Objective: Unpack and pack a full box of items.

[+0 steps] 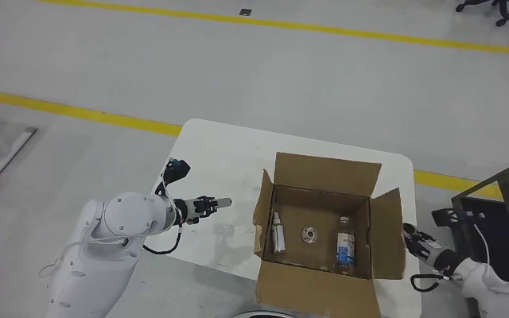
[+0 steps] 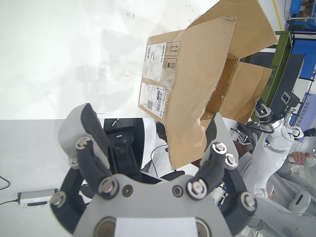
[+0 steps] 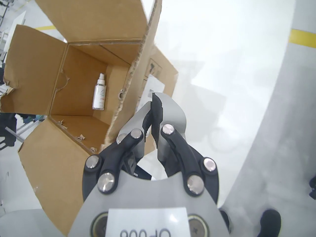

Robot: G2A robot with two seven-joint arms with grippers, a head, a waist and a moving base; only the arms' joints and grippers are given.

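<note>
The round item (image 1: 308,234) on the floor of the box (image 1: 326,173) is too small to identify; the right arm is cut by the frame edge in the top view. From the left wrist view the box (image 2: 197,75) presents its labelled outer wall and a torn flap, which screen nearly all of the interior. From the right wrist view an upright flap stands in front of much of the box (image 3: 81,8) floor; the spray bottle (image 3: 100,92) lies flat in plain sight.

The top view gives the open box on the white table (image 1: 215,151) with three items inside: spray bottle (image 1: 277,233) at 9 o'clock; round item at centre; blue-labelled bottle (image 1: 343,242) at 3 o'clock.

Over the table, the left claw (image 1: 223,203) (image 2: 151,111) has its fingers wide apart and empty; the box lies at its 3 o'clock, near, not touching. The right claw (image 1: 409,231) (image 3: 153,99) has its fingers pressed together on nothing; it sits just beside the box's 3 o'clock flap.
</note>
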